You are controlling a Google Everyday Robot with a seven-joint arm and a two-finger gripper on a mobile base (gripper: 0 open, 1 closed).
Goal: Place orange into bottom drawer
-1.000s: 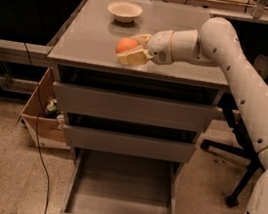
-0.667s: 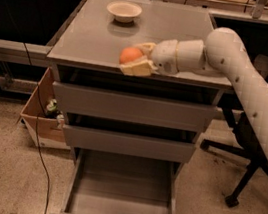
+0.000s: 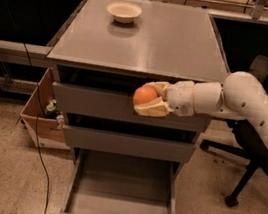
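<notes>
My gripper (image 3: 148, 100) is clamped around the orange (image 3: 145, 95), one cream finger (image 3: 158, 86) over the fruit and the other under it. It hangs in the air just off the cabinet's (image 3: 144, 45) front edge, level with the top drawer (image 3: 94, 103) and just in front of its flat face. The white arm (image 3: 248, 103) reaches in from the cabinet's right side, crossing the right end of that drawer front.

Below the orange, the middle drawer (image 3: 128, 144) sits nearly closed. The bottom drawer (image 3: 122, 196) is pulled out from the cabinet's base toward me, and I see bare grey floor inside it. The fruit is above its rear part, with the two upper drawer fronts behind it — nothing lies between the orange and the open tray.

On the cabinet's top, towards the back left, a shallow cream bowl (image 3: 123, 12) stands well apart from the gripper. A cardboard box (image 3: 35, 116) sits on the floor against the cabinet's left side, and a dark cable (image 3: 35, 134) trails past it. To the cabinet's right, behind the arm, is a black office chair (image 3: 245, 170).
</notes>
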